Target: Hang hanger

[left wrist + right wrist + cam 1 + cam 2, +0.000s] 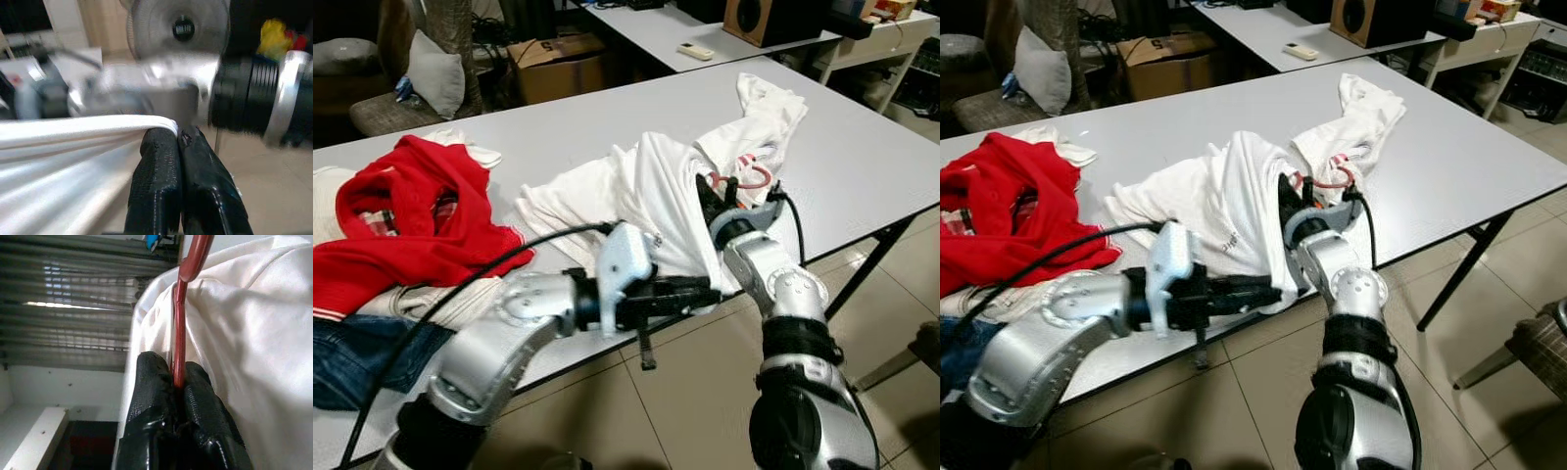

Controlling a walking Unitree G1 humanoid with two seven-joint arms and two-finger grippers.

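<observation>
Right gripper clamps the red hanger; left gripper pinches the white shirt, probably hem, at 6 o'clock. Keep 2 grips taut.

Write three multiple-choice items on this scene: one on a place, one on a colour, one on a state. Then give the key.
1. Where does the red garment lie on the table?
A. to the robot's left of the white shirt
B. to the shirt's right
C. on top of the shirt

2. What colour is the hanger?
A. blue
B. red
C. black

3. What is the left gripper doing?
A. open above the table
B. shut on the hanger
C. shut on the shirt's edge

Key: 1 A, the eye views show it left of the shirt. 2 B, the right wrist view shows a red bar in the right gripper. 3 C, the left wrist view shows white cloth pinched between the fingers.
</observation>
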